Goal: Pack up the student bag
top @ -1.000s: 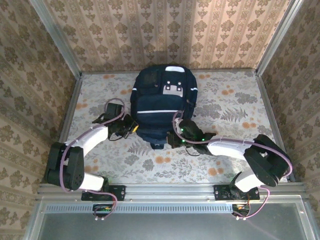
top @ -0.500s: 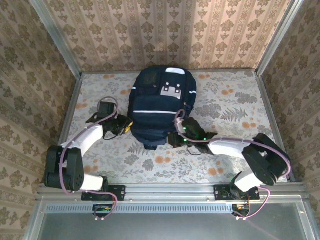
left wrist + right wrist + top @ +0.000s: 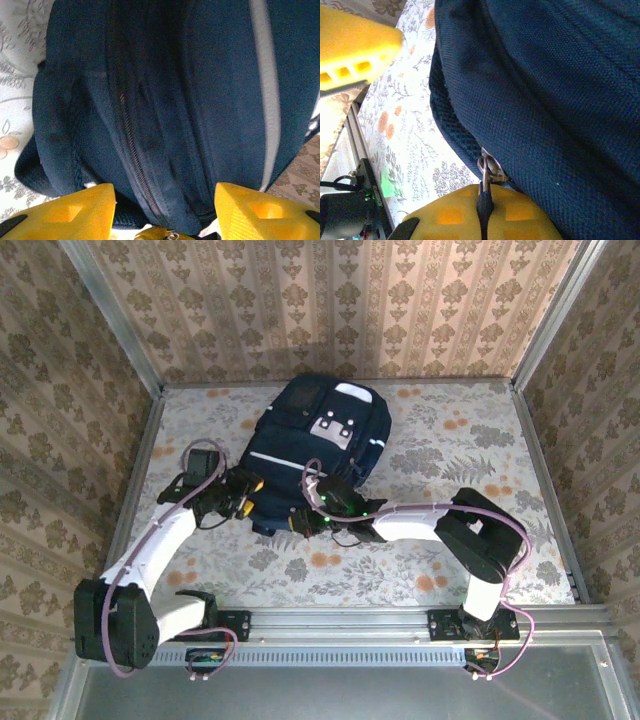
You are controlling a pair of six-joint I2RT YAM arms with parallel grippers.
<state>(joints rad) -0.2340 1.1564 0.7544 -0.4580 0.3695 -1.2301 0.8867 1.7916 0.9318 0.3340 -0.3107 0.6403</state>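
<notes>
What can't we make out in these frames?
- Inside of the student bag: fabric hides it, every view.
- Zipper pull: lower end buried in the shut right gripper, right wrist view.
- Brass piece at the left gripper: cut off by bottom edge, left wrist view.

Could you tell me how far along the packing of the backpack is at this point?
Done: unclear; the large navy fabric backpack lies on the floral-patterned table, and its zip in the left wrist view looks closed. In hand: the right gripper pinches a dark zip pull; the left gripper stands open at the bag's edge. Left: running that zip; the contents are hidden.
</notes>
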